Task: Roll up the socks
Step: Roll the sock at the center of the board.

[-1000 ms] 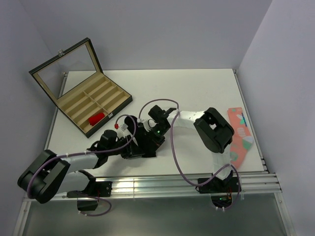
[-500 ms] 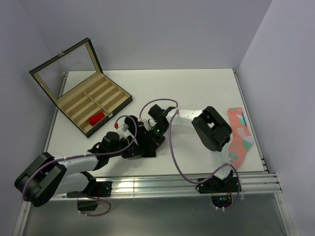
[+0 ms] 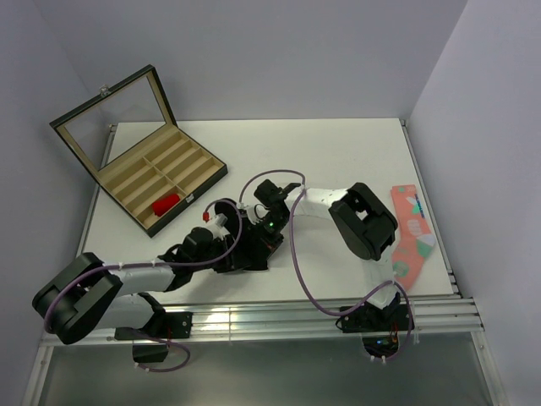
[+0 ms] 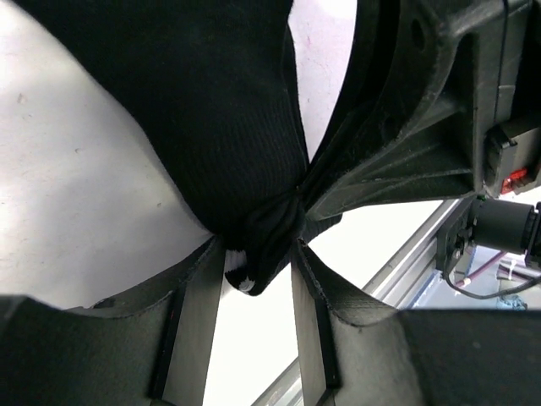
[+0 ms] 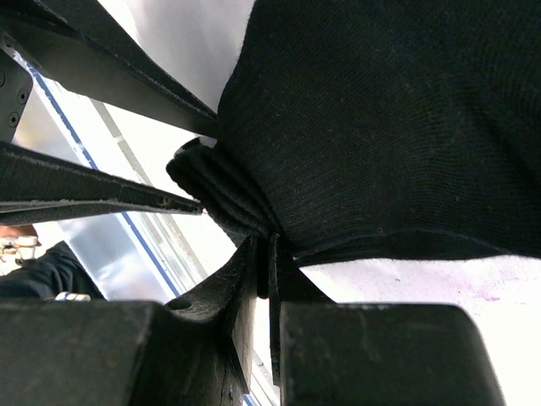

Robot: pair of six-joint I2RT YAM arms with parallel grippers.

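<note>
A black sock [image 4: 220,110] lies on the white table, mostly hidden under both grippers in the top view. My right gripper [image 5: 272,241] is shut on a fold of its fabric [image 5: 380,110]. My left gripper [image 4: 258,254] is closing on the bunched end, where a white stripe [image 4: 239,275] shows, its fingertips on both sides. Both grippers meet near the table's front middle, the left [image 3: 230,254] and the right [image 3: 256,239]. The red sock [image 3: 166,204] lies rolled in a compartment of the box.
An open black box [image 3: 208,180] with beige compartments and a glass lid [image 3: 114,110] stands at the back left. A salmon-pink sock [image 3: 410,233] lies along the right edge. The metal rail [image 3: 279,317] runs along the front.
The left arm has shifted slightly, its wrist edging closer to the right gripper. The right gripper stays pinched on the black sock.
</note>
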